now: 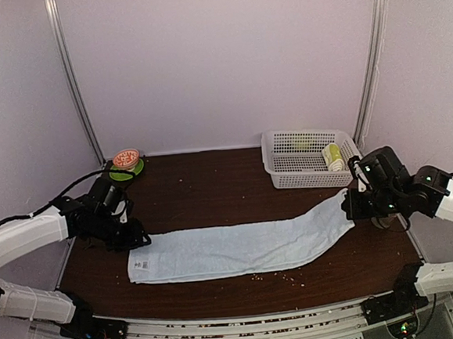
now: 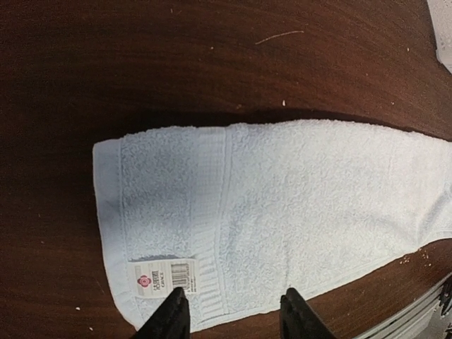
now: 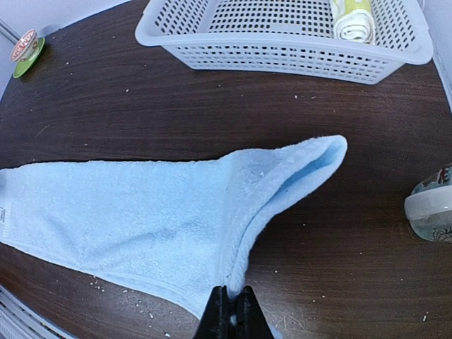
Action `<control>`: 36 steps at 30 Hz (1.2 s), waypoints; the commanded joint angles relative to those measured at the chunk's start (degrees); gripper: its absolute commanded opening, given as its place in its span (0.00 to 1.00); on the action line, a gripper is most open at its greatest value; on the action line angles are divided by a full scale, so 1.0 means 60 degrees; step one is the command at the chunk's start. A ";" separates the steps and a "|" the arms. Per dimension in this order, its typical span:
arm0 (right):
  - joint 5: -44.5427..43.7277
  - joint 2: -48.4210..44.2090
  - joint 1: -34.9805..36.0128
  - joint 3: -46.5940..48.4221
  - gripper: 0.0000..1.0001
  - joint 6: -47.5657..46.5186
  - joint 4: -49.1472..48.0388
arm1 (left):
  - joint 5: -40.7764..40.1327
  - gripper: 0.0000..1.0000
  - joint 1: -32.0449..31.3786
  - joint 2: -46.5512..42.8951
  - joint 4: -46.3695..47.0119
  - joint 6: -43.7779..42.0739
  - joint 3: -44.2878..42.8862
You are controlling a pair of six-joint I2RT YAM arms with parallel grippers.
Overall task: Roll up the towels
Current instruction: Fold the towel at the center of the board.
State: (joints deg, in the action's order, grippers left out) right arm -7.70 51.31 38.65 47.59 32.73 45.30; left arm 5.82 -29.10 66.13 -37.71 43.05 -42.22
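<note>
The pale-blue towel (image 1: 240, 247) lies stretched flat across the table, its white tag (image 2: 164, 274) at the left end. My left gripper (image 2: 233, 311) is open, hovering over the towel's left end beside the tag, holding nothing. My right gripper (image 3: 233, 311) is shut on the towel's right end (image 3: 282, 176), lifting a folded edge off the table. The lime-green towel (image 1: 333, 156) lies rolled up inside the white basket (image 1: 290, 182); it also shows in the right wrist view (image 3: 352, 20).
The basket stands at the back right. A green dish with an orange-lidded round object (image 1: 125, 163) sits at the back left. A glass jar (image 3: 432, 212) stands right of the towel end. Crumbs are scattered along the front edge.
</note>
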 commanded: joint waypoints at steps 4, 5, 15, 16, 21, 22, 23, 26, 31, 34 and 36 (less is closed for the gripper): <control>0.0114 0.0561 0.0977 0.0973 0.00 0.0044 -0.0983 | -0.0198 0.44 -0.0046 -0.0625 -0.0417 0.0114 0.0005; 0.0120 0.0721 0.1154 0.1098 0.00 0.0079 -0.1119 | -0.0241 0.44 -0.0050 -0.0709 -0.0505 0.0105 -0.0046; 0.0164 0.2992 0.3039 0.2622 0.00 0.0771 -0.2979 | -0.0654 0.44 -0.0052 -0.1972 -0.1300 0.0340 -0.0106; 0.0205 0.3379 0.3169 0.2812 0.00 0.0953 -0.3271 | -0.0706 0.44 -0.0043 -0.2136 -0.1401 0.0412 -0.0099; 0.0372 0.5058 0.3894 0.4034 0.00 0.1233 -0.4054 | -0.0933 0.44 -0.0042 -0.3025 -0.1905 0.0586 -0.0151; 0.0408 0.5429 0.3994 0.4334 0.00 0.1238 -0.4119 | -0.0972 0.44 -0.0044 -0.3205 -0.1991 0.0602 -0.0179; 0.0442 0.5779 0.4157 0.4631 0.00 0.1241 -0.4164 | -0.1015 0.44 -0.0042 -0.3354 -0.2091 0.0622 -0.0205; 0.0516 0.6700 0.4448 0.5503 0.00 0.1279 -0.4250 | -0.1152 0.44 -0.0054 -0.3828 -0.2392 0.0677 -0.0316; 0.0820 0.8255 0.4764 0.7042 0.00 0.1376 -0.4309 | -0.1339 0.44 -0.0044 -0.4403 -0.2771 0.0832 -0.0376; 0.0997 0.9049 0.4893 0.7889 0.00 0.1432 -0.4214 | -0.1428 0.44 -0.0043 -0.4733 -0.2960 0.0914 -0.0391; 0.1105 0.9487 0.4956 0.8303 0.00 0.1533 -0.4216 | -0.1501 0.44 -0.0043 -0.4948 -0.3112 0.0939 -0.0378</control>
State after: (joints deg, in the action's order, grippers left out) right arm -2.70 104.77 67.59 92.62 40.73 20.86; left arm -1.45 -29.10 38.59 -54.37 47.64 -42.87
